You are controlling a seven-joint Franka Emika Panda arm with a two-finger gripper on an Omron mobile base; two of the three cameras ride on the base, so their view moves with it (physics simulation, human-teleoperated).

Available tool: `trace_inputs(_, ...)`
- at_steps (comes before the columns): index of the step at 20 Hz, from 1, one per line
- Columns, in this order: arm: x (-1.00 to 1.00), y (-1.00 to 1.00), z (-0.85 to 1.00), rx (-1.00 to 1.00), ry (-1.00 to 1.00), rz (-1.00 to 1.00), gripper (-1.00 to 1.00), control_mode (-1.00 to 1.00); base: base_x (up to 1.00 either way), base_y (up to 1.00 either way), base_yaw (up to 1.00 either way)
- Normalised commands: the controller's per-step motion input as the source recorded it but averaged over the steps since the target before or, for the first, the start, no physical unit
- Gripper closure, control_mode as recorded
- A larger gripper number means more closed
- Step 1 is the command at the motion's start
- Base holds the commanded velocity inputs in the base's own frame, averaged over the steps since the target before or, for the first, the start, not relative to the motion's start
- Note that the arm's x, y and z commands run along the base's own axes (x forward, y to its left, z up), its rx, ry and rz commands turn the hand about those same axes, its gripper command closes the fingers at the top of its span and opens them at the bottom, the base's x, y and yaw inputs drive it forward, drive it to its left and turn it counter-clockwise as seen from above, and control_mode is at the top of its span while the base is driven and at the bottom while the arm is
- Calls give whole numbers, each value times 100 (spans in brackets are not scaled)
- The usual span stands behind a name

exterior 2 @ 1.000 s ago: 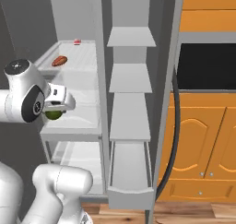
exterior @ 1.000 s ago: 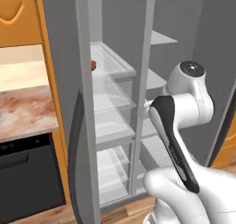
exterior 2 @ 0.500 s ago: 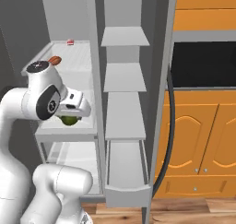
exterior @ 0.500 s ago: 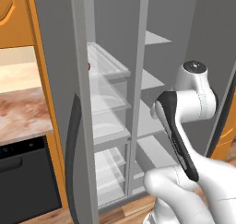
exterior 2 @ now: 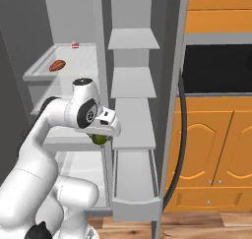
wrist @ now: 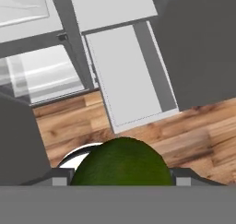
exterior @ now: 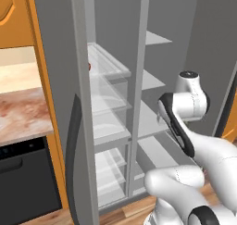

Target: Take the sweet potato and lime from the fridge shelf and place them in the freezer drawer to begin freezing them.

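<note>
So the hand [exterior 2: 100, 137] is clamped partway shut on the lime [wrist: 120, 162], which sits snug between the two fingers; in the hand view the green ball bulges up right at the bottom edge. What's changed over the last second: the base has barely moved, so the whole fridge has shifted only slightly in both base views, and the arm has swung the lime from in front of the fridge side over to the divider between the two compartments. My read is that the pick is done for this one and it's now in the carry phase. The freezer drawer [exterior 2: 133, 179] is pulled out at the bottom of the narrower compartment, and in the hand view its pale flat bottom lies ahead of the lime, with nothing in it that I can see. So the next bit probably needs a move further over the drawer before letting go. The sweet potato [exterior 2: 57, 65] is on the fridge shelf [exterior 2: 37, 74], near its left front edge, well apart from the hand, so that's half the job left. There's also a small red thing [exterior 2: 75, 44] at the back of that shelf, too small to tell what. Around it: grey fridge walls, orange cabinets [exterior 2: 211, 154] to the right, wood floor [wrist: 193, 131] below.
</note>
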Motion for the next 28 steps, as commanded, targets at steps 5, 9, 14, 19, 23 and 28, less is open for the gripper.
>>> trace_inputs(5,48,-25,-100,3,22,-6,100,-100,0,0,0)
trace_inputs(9,40,-24,-98,2,18,-5,100,-100,0,0,0)
trace_inputs(14,50,-14,-58,0,13,-4,100,-100,0,0,0)
trace_inputs(19,5,-11,-18,0,15,-3,100,-100,0,0,0)
trace_inputs(23,0,-2,-21,0,17,-4,100,-100,0,0,0)
trace_inputs(28,2,-11,-50,0,8,-4,100,-100,0,0,0)
